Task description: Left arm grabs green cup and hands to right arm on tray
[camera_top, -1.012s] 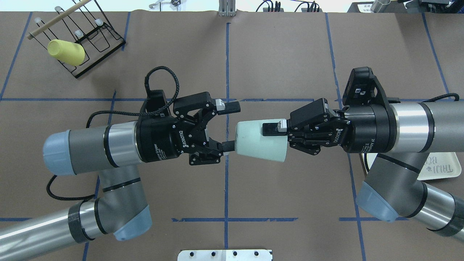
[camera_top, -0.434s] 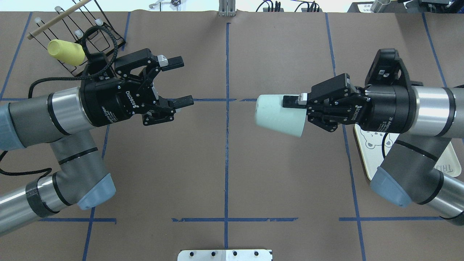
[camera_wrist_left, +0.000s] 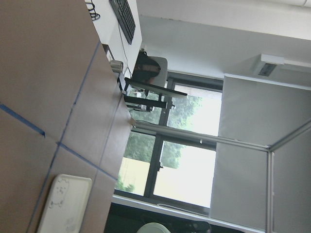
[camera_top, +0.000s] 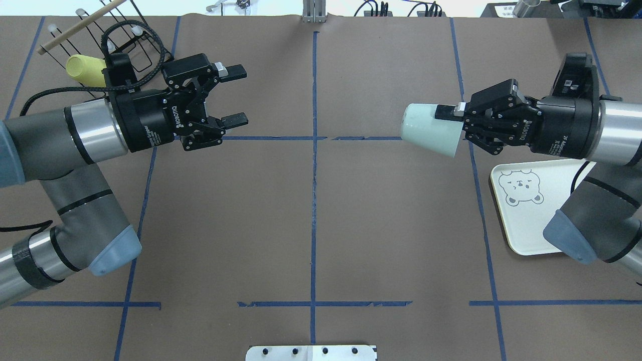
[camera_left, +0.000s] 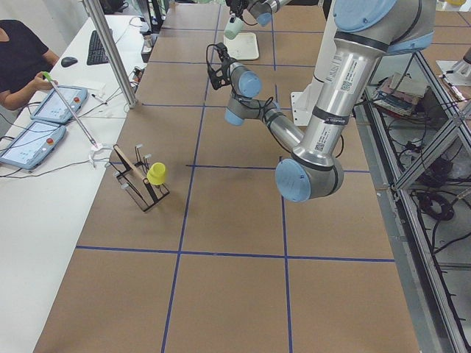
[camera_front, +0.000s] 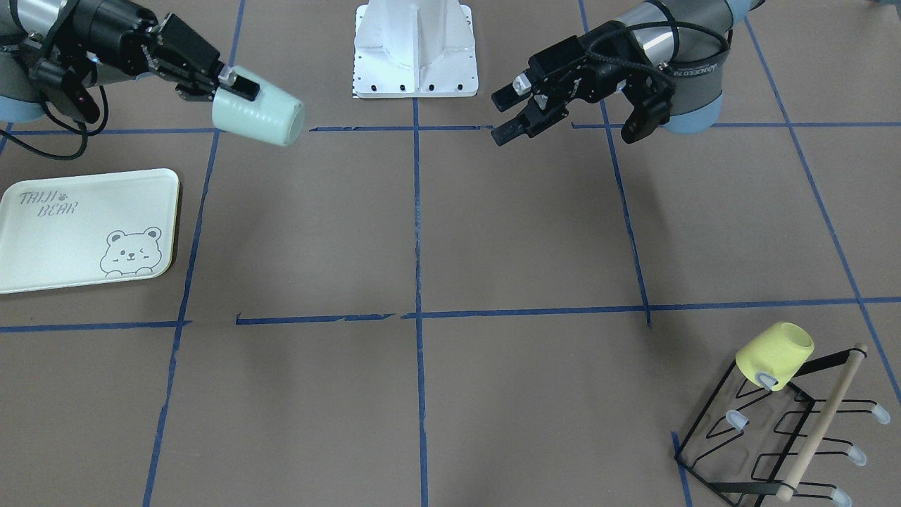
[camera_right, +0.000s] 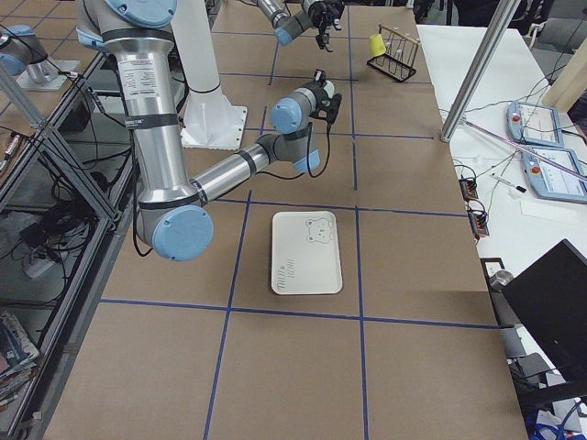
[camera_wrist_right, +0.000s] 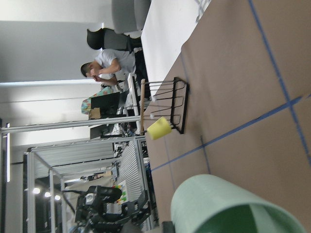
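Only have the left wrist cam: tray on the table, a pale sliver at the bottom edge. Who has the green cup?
Observer: The right tool is shut on the green cup, holding it on its side in the air.
Operator: And my side?
Observer: The left tool is open, with nothing between its fingers.
Operator: Ready to set down?
Observer: Not yet. The overhead and front views both show the cup beside the tray, toward the table's centre, not above it.
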Robot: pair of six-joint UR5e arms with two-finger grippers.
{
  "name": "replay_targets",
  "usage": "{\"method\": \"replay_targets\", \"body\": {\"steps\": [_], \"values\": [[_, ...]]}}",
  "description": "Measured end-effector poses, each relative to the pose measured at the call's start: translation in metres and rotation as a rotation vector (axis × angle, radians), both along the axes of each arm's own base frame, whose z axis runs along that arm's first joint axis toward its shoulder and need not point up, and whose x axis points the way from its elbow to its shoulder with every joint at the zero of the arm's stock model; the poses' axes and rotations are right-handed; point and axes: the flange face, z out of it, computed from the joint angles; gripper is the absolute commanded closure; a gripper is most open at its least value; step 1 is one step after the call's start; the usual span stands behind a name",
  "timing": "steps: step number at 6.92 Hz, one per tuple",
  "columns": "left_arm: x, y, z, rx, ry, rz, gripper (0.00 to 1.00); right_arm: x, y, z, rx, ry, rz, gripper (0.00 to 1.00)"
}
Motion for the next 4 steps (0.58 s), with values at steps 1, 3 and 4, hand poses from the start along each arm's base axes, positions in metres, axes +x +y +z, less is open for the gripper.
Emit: {"method": "replay_targets", "body": {"steps": [1,3,4], "values": [[0.003,-0.014,-0.001,-0.045,-0.178,-0.001,0.00,0.015,-0.018,0.029,-0.004,0.106,0.029,1.00],[-0.005,-0.030,0.002,-0.028,-0.547,0.082,0.00,0.055,-0.054,0.062,-0.016,0.356,0.020,1.00],[-0.017,-0.041,0.013,0.006,-0.692,0.140,0.00,0.063,-0.067,0.073,-0.025,0.460,0.009,1.00]]}}
